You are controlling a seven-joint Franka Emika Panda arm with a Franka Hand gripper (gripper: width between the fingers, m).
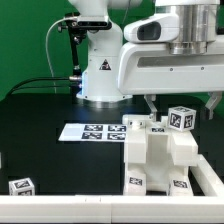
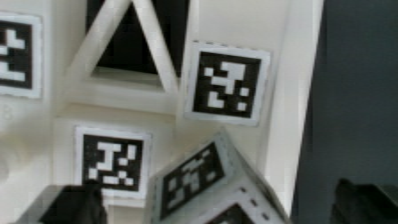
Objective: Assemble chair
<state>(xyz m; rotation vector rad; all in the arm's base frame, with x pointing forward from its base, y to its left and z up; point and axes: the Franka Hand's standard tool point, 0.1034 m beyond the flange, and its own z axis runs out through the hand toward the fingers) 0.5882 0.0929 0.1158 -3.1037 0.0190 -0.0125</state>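
One blocky, part-built chair stands on the bench directly beneath the tool, whose jaws are spread wide and hold nothing, probably to straddle its topmost tagged block.

The white chair carries black-and-white square tags; the table is black.

Exterior camera looks low across the table toward the arm base at twelve o'clock, chair close at five; wrist camera presses tight against its tagged faces. Both share that chair.
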